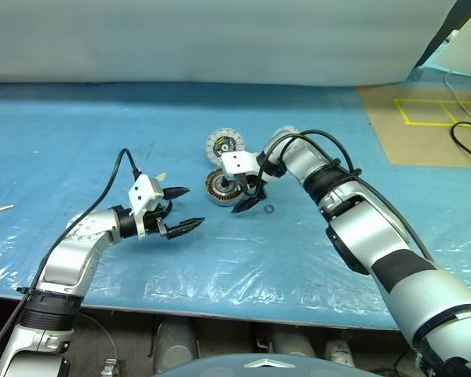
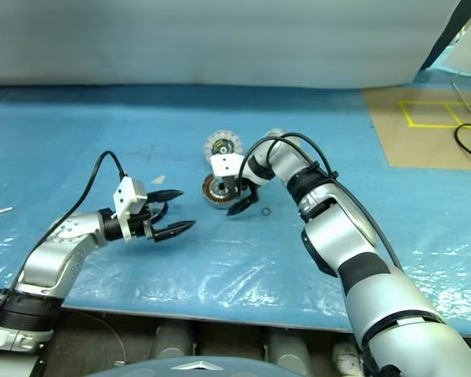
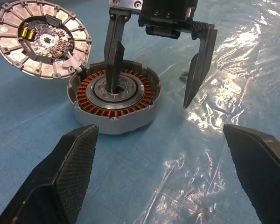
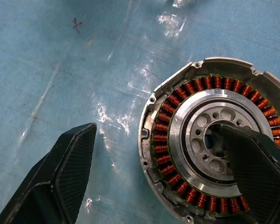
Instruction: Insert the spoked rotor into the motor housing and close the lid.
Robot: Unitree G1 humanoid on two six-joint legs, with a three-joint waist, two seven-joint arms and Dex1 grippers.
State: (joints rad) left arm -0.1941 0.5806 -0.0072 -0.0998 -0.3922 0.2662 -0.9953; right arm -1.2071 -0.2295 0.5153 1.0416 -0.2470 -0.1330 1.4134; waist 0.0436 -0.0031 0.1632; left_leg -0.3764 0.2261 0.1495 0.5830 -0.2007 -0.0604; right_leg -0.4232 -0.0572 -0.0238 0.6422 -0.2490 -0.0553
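We've got the housing [image 1: 220,188] sitting mid-counter on the blue plastic sheet [image 1: 94,141], copper windings up. The lid [image 1: 222,144] lies just beyond it, nearly touching its far rim, segmented face up. Our right claw [image 1: 246,197] is spread wide: one finger hangs over the housing's silver hub, the other outside its right rim, pinching nothing. A small dark ring [image 1: 269,209] lies just right of it. Our left claw [image 1: 180,210] is spread too, empty, hovering to the near left of the housing with lots of bare sheet around. The counter's [image 1: 424,137] brown top with yellow tape [image 1: 436,110] shows far right; its near edge runs close to us.
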